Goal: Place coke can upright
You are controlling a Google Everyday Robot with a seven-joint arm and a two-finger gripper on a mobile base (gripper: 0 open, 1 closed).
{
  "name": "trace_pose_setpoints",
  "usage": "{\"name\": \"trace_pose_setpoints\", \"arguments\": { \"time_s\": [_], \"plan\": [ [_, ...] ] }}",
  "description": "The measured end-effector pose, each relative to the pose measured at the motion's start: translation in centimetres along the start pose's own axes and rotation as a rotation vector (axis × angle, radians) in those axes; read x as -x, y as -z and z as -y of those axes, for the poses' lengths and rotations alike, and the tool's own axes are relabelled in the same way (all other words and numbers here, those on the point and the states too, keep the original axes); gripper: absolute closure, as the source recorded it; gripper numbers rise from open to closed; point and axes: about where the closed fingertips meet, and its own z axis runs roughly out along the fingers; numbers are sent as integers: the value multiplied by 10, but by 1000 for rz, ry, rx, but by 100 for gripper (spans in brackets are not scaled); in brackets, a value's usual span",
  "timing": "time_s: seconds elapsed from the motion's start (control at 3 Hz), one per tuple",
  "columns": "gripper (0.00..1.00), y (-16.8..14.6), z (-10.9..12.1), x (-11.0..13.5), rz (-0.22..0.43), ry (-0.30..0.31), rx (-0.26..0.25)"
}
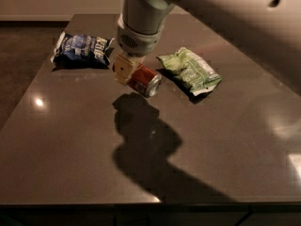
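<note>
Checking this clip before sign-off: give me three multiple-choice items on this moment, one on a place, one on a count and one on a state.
1. Where does the green chip bag lie?
A. on the table, to the picture's right of the coke can
B. under the coke can
C. on the floor

2. How many chip bags are on the table?
A. one
B. two
C. four

3. How is the coke can?
A. standing upright on the table
B. tilted, held in the pincer
C. lying under a bag

Key:
1 A, the green bag sits just right of the can.
2 B, the blue chip bag and the green one are the only two.
3 B, the pincer under the arm's wrist grips the can, whose silver end faces down and right, its shadow apart from it.
</note>
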Motion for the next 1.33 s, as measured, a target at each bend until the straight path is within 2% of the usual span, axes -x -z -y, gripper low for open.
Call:
{"name": "trace_pose_setpoints", "arguments": {
  "time_s": [0.33, 0.67, 1.33],
  "plan": [
    [100, 7, -2, -7, 136, 59, -28],
    [100, 15, -9, -13, 268, 75, -56],
    [100, 26, -19, -9, 571, 62, -95]
  ]
}}
